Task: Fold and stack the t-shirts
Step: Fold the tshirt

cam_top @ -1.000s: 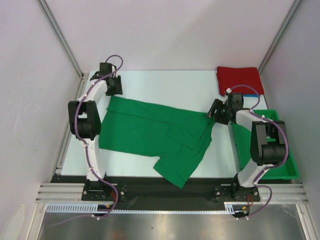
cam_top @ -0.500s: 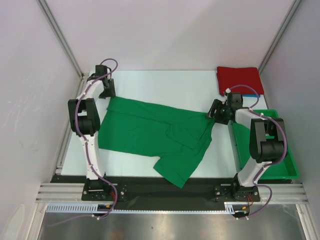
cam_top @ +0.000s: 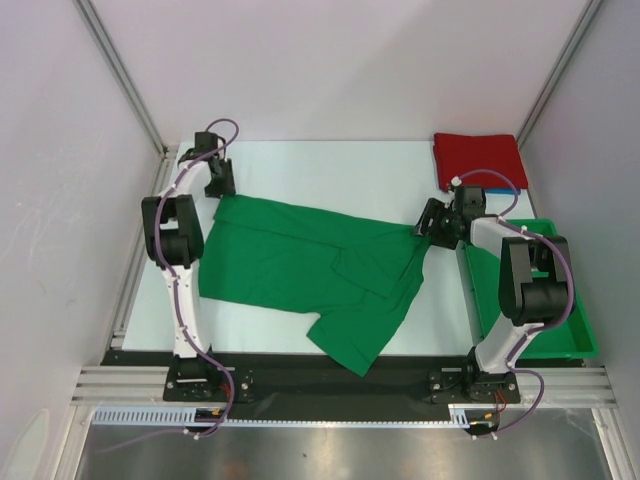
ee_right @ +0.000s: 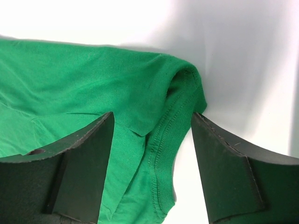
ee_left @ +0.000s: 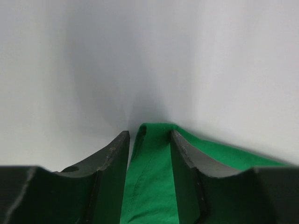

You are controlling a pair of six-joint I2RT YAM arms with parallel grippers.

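The bright green t-shirt (cam_top: 300, 265) lies spread and rumpled across the white table, one part hanging over the near edge. My left gripper (cam_top: 220, 190) is at its far left corner. In the left wrist view that corner (ee_left: 152, 186) sits between the jaws of my left gripper (ee_left: 149, 140), with a thin gap on the left side. My right gripper (cam_top: 425, 228) is at the shirt's right edge. It (ee_right: 152, 121) stands wide open over a ribbed hem fold (ee_right: 180, 107). A folded red t-shirt (cam_top: 478, 158) lies at the far right corner, with a sliver of blue (cam_top: 443, 188) showing at its near right edge.
A rigid green bin (cam_top: 580, 330) stands along the table's right side, next to the right arm. White walls and metal frame posts enclose the table on three sides. A black rail runs along the near edge by the arm bases.
My left gripper has swung a little left and then down onto the shirt's far left corner, its jaws narrowing slightly. The right arm has stayed put.
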